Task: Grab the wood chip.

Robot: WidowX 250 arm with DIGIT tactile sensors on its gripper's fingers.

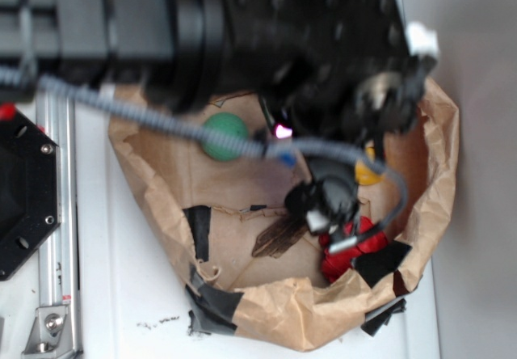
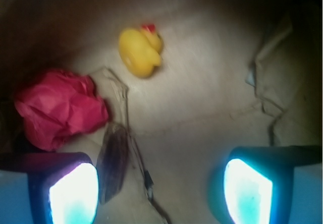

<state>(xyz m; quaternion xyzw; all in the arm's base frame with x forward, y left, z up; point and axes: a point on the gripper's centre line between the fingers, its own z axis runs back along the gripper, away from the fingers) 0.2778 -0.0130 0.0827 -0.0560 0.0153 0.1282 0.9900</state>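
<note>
Wood chip [image 2: 112, 161] flat on brown paper, long axis near-to-far, just beside left fingertip [image 2: 73, 193]. Gripper [image 2: 161, 193] open, empty. Red paper wad [image 2: 58, 108] left; yellow duck [image 2: 141, 51] farther.

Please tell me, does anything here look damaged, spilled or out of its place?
Yes, small things. The brown paper wall around the objects is crumpled and patched with black tape. Dark crumbs lie scattered on the white table outside it. Inside, the wood chip, red paper wad and yellow duck look undamaged.
</note>
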